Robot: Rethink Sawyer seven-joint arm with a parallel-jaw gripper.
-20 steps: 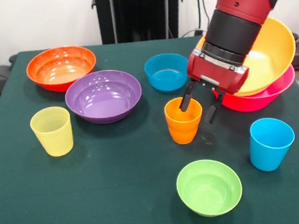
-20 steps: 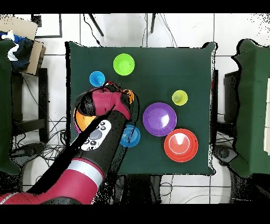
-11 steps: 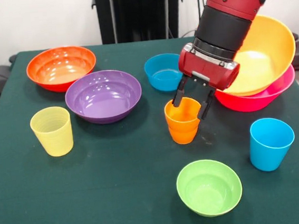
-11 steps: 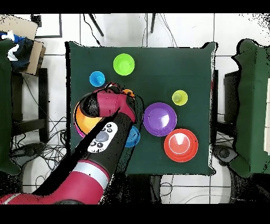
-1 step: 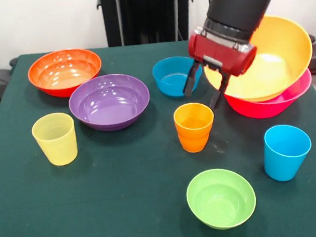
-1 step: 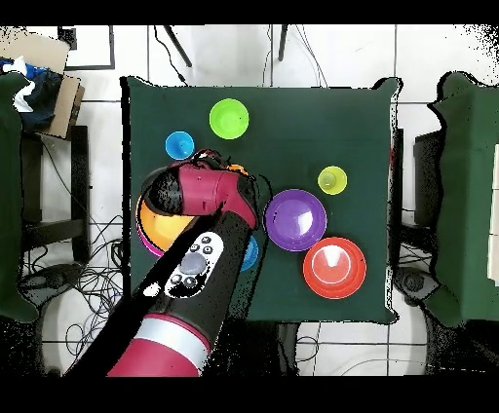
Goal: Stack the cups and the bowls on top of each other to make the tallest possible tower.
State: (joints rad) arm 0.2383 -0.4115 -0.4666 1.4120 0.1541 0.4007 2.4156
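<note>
So the gripper [image 5: 206,92] has just lifted off the orange cup [image 5: 194,127]: a second ago its fingers were straddling the rim, one dipped inside, and now they hang spread and empty above and a bit behind it, nothing pinched between them. The cup hasn't budged from its spot mid-table, and it looks like a doubled cup, one orange one nested in another, going by the step in its wall. My read is that this was either a drop-off that's done or a grab that didn't take; either way the cup is standing upright, free of the gripper.

Working outward: the small blue bowl [image 5: 175,76] sits just behind the fingers, and right beside the arm the big yellow-orange bowl [image 5: 283,50] leans tilted inside the hot pink bowl [image 5: 290,99], which is all the tower amounts to so far. The sky blue cup [image 5: 286,151], lime green bowl [image 5: 221,197], purple bowl [image 5: 110,101], red-orange bowl [image 5: 64,71] and ribbed yellow cup [image 5: 55,138] are all loose on the table [image 5: 126,200], so most of the stacking is still to do
</note>
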